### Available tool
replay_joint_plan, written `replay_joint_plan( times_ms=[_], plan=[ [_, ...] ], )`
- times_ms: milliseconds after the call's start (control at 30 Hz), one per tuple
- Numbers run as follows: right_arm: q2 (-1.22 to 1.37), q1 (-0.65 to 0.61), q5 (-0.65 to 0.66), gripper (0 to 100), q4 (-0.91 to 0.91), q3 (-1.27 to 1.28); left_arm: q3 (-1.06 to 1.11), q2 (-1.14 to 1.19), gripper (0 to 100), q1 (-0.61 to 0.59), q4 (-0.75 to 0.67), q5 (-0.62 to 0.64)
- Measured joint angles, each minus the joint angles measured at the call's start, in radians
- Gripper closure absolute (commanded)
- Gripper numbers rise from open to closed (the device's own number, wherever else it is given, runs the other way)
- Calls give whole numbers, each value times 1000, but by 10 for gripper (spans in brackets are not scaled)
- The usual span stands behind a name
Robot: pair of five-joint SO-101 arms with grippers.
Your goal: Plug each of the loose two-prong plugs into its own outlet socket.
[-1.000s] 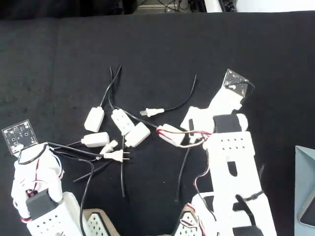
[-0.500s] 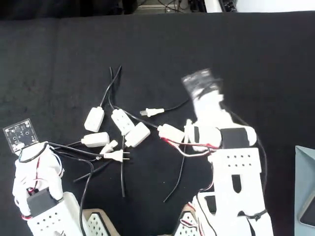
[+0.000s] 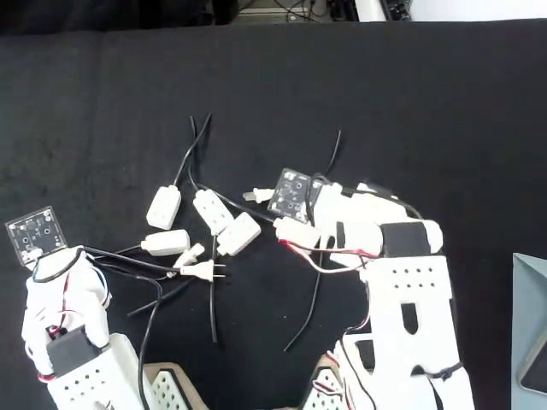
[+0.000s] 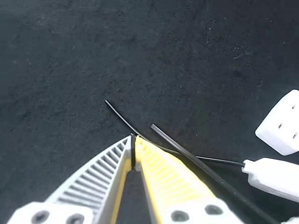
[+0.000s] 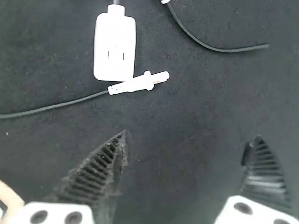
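Your right gripper hangs with jaws spread wide over a loose plug lying just beside a white socket. Your left gripper has its jaws pressed together beside black cords. From above, the other sockets cluster mid-table.

The table wears matt, faintly fuzzy black cloth; the plug and outlet socket are smooth white plastic.

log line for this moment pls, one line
right hand open over loose plug | plug next to socket, not grasped | left hand shut, by black cable
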Motion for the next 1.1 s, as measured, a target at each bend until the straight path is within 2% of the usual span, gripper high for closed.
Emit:
replay_joint_plan(
  times_ms=[233,533,733,967,1033,1100],
  plan=[
    [213,0,103,649,0,-21,0,0,970,0,0,0],
    [514,-35,121,648,0,-183,0,0,970,0,0,0],
    [643,-89,127,652,0,-252,0,0,970,0,0,-6],
    [795,-97,129,655,-6,-285,3,2,970,0,0,-44],
    [827,-97,133,697,-8,-298,3,2,970,0,0,-44],
    [848,-97,133,795,-8,-310,3,2,970,0,0,-44]
  ],
)
